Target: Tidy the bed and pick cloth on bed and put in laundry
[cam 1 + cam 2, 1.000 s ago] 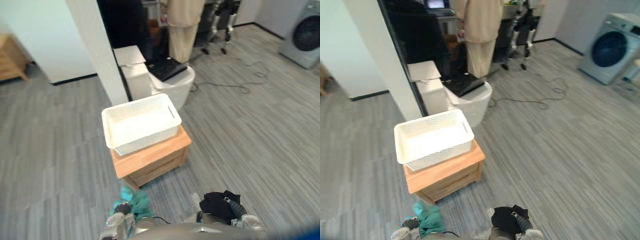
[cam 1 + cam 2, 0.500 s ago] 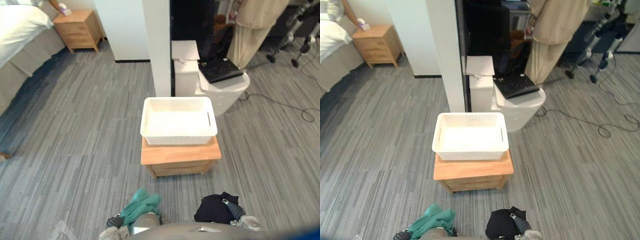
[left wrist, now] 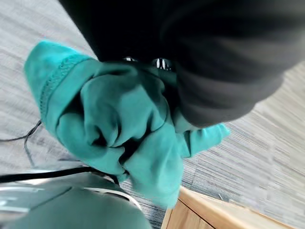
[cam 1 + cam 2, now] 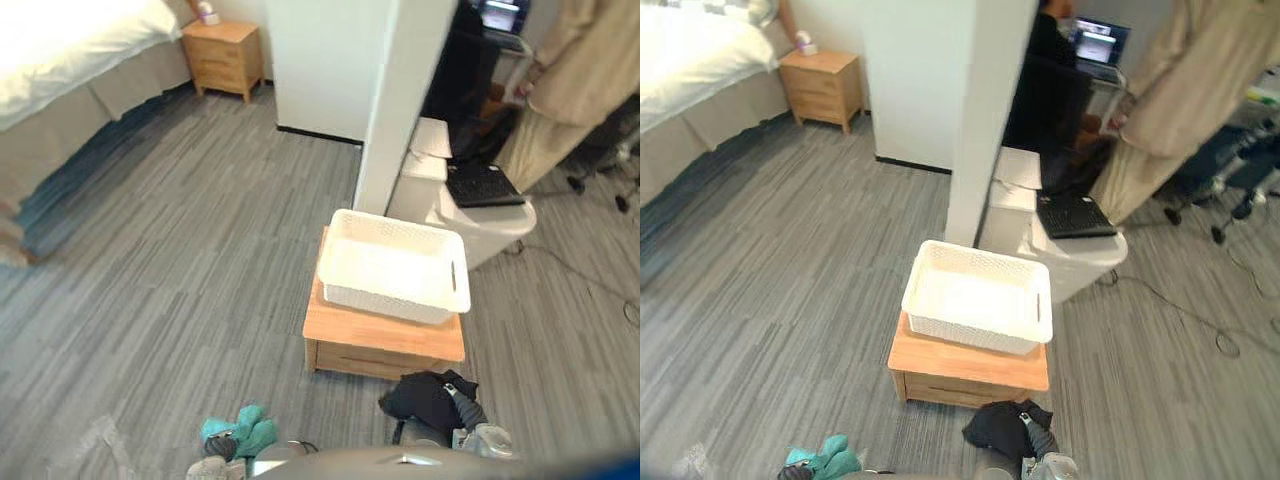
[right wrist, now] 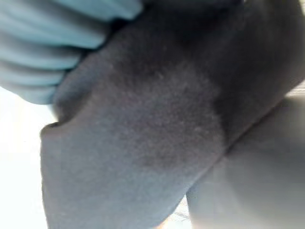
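Hanging low up close: left hand [image 4: 212, 462], fingers curled tight round bunched teal cloth [image 4: 240, 431]; right hand [image 4: 469, 420] same deal, wrapped round black cloth [image 4: 425, 396]; just past them, white basket [image 4: 392, 266] on wooden cabinet [image 4: 385, 346]; bed [image 4: 60, 60] way back left.

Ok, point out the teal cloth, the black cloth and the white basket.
teal cloth [image 4: 240, 432], left eye view, middle of the bunched fabric.
black cloth [image 4: 425, 395], left eye view, top of the bundle.
white basket [image 4: 390, 300], left eye view, its near wall.

Bunched teal cloth [image 4: 246, 429], crumpled black cloth [image 4: 420, 397]
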Controlling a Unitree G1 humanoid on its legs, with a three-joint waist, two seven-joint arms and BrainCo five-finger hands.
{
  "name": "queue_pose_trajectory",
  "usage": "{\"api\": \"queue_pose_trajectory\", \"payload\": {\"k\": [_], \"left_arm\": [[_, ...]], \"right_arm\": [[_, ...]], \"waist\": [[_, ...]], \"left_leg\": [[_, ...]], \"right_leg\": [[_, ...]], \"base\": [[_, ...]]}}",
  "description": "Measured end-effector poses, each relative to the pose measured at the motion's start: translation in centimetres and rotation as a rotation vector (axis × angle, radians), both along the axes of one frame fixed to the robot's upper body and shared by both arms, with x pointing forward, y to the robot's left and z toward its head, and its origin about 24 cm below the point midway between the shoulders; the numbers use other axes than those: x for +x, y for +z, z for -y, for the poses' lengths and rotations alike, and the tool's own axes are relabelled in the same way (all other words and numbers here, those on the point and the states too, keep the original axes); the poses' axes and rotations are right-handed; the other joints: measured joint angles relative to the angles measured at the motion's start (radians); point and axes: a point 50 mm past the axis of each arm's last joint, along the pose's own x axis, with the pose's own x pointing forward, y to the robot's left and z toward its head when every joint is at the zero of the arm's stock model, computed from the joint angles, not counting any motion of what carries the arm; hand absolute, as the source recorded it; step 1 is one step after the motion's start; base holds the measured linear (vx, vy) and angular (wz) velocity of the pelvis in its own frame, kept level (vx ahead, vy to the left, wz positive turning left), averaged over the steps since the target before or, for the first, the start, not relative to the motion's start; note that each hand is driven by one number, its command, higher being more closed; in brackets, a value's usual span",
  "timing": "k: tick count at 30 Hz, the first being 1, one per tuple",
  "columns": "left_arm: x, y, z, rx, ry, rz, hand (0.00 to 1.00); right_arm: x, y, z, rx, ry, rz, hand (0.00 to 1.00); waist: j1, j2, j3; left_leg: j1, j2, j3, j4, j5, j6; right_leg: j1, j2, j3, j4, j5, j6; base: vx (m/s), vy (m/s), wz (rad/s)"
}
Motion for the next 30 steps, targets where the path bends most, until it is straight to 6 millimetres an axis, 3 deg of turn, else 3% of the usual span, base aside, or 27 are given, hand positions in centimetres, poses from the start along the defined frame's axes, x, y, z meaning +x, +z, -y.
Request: {"api": "queue_pose_trajectory", "payload": {"k": [2,4,5,6,9,14,18,21,22,23,25,26,27,30], "left_arm": [[0.4,0.1,0.1,-0.003,-0.005,0.009,1.00],[0.5,0.1,0.0,-0.005,-0.005,0.014,1.00],[0.4,-0.2,1.0,-0.039,0.008,0.014,1.00],[0.2,-0.3,1.6,-0.056,0.016,0.012,1.00],[0.3,-0.5,3.0,-0.109,0.009,0.021,1.00],[0.4,-0.5,2.8,-0.127,0.008,0.034,1.00],[0.5,-0.4,2.2,-0.136,0.011,0.038,1.00],[0.7,-0.2,1.5,-0.147,-0.012,0.041,1.00],[1.2,-0.1,1.5,-0.158,-0.025,0.050,1.00],[1.5,0.1,1.3,-0.159,-0.034,0.060,1.00],[1.5,0.1,1.1,-0.159,-0.064,0.048,1.00],[1.5,0.2,0.7,-0.153,-0.089,0.038,1.00],[1.5,0.2,0.6,-0.148,-0.114,0.024,1.00],[1.4,0.1,1.0,-0.165,-0.154,0.008,1.00]], "right_arm": [[-0.5,-0.1,0.0,0.016,-0.030,-0.008,1.00],[-0.7,-0.3,-0.3,0.036,-0.046,-0.019,1.00],[-0.7,-0.3,-0.1,0.044,-0.060,-0.032,1.00],[-0.8,-0.3,0.2,0.045,-0.073,-0.037,1.00],[-1.5,-0.5,1.2,0.056,-0.151,-0.094,1.00],[-2.8,-1.0,1.4,0.106,-0.401,-0.180,1.00],[-3.8,-0.8,2.7,0.061,-0.586,-0.183,1.00],[-2.7,1.3,7.2,-0.064,-0.730,-0.026,1.00],[-1.2,3.5,10.6,-0.170,-0.718,0.098,1.00],[0.0,5.4,12.7,-0.243,-0.694,0.184,1.00],[2.7,8.8,15.8,-0.372,-0.622,0.311,1.00],[4.9,11.5,17.5,-0.457,-0.575,0.400,1.00],[6.8,13.9,18.8,-0.526,-0.531,0.471,1.00],[10.9,18.5,19.8,-0.633,-0.407,0.589,1.00]], "waist": [[0.000,0.002,-0.002],[0.001,-0.008,-0.007],[0.016,0.024,-0.010],[0.015,0.051,-0.015],[0.009,0.092,-0.028],[0.004,0.088,-0.043],[0.002,0.063,-0.052],[-0.009,0.049,-0.066],[-0.015,0.046,-0.069],[-0.020,0.046,-0.070],[-0.041,0.045,-0.070],[-0.048,0.045,-0.071],[-0.053,0.046,-0.074],[-0.057,0.052,-0.096]], "left_leg": [[0.003,0.003,-0.033,0.003,-0.005,-0.023],[0.020,-0.010,-0.027,0.005,-0.017,-0.045],[0.044,0.014,0.017,0.010,-0.037,-0.080],[0.047,0.028,0.060,0.019,-0.040,-0.101],[0.094,0.053,0.147,0.017,-0.034,-0.130],[0.128,0.056,0.253,0.016,-0.034,-0.131],[0.140,0.037,0.314,0.022,-0.034,-0.131],[0.141,0.018,0.346,0.038,-0.034,-0.130],[0.140,0.012,0.353,0.039,-0.034,-0.130],[0.139,0.010,0.351,0.039,-0.034,-0.130],[0.138,0.008,0.350,0.037,-0.034,-0.130],[0.136,0.008,0.349,0.035,-0.034,-0.130],[0.128,0.009,0.346,0.033,-0.034,-0.130],[0.098,0.012,0.338,0.038,-0.032,-0.128]], "right_leg": [[0.000,0.045,0.040,-0.167,0.023,-0.016],[0.020,0.062,0.068,-0.290,0.176,-0.052],[0.062,0.083,0.058,-0.328,0.156,-0.089],[0.080,0.096,0.058,-0.354,0.157,-0.091],[0.167,0.130,0.057,-0.448,0.162,-0.099],[0.228,0.153,0.092,-0.556,0.205,-0.092],[0.249,0.148,0.129,-0.612,0.238,-0.080],[0.247,0.132,0.147,-0.615,0.242,-0.075],[0.242,0.128,0.148,-0.615,0.243,-0.073],[0.240,0.127,0.148,-0.615,0.243,-0.073],[0.239,0.126,0.148,-0.616,0.243,-0.073],[0.235,0.128,0.149,-0.620,0.243,-0.073],[0.227,0.130,0.149,-0.624,0.244,-0.073],[0.206,0.135,0.147,-0.646,0.260,-0.082]], "base": [[0.26,-0.131,0.68],[0.32,-0.156,0.24],[0.37,-0.148,-0.11],[0.23,-0.082,-0.20],[0.27,-0.062,-0.11],[0.09,-0.001,-0.28],[-0.01,0.035,-0.42],[-0.04,0.039,-0.27],[-0.06,0.025,-0.21],[-0.06,0.020,-0.15],[-0.05,0.001,-0.05],[-0.06,-0.022,-0.08],[-0.07,-0.030,-0.06],[-0.02,-0.045,-0.01]]}}
